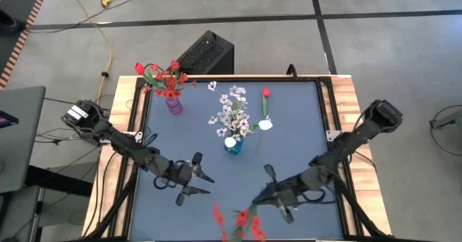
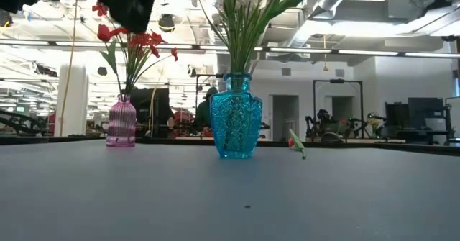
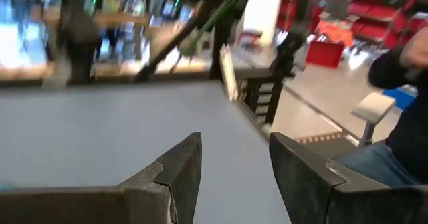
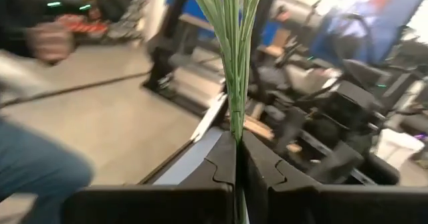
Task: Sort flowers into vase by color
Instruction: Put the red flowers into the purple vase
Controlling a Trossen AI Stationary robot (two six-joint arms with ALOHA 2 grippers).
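A pink vase (image 1: pixel 174 103) at the far left holds red flowers (image 1: pixel 163 79). A blue vase (image 1: pixel 232 145) at mid table holds white flowers (image 1: pixel 232 113). A single red-bloomed stem (image 1: pixel 266 105) lies on the mat right of the blue vase. My right gripper (image 1: pixel 258 199) is shut on a red spray (image 1: pixel 242 219) near the table's near edge. My left gripper (image 1: pixel 202 184) stands open at the near left, nothing between its fingers (image 3: pixel 180 177). My right gripper pinches the spray's bunched green stems (image 4: pixel 235 120) between its two fingers. The stems run on past the fingertips along the fingers. In the high view the red blooms (image 1: pixel 245 222) lie beyond the gripper, toward the near edge. The low view shows no part of the spray on the table.
The dark blue mat (image 1: pixel 296 126) has a raised black rim (image 1: pixel 321 105) on a wooden table. A black box (image 1: pixel 206 54) stands behind the far edge. A person's legs show beside the table in both wrist views. Bare mat lies between the two arms and the vases.
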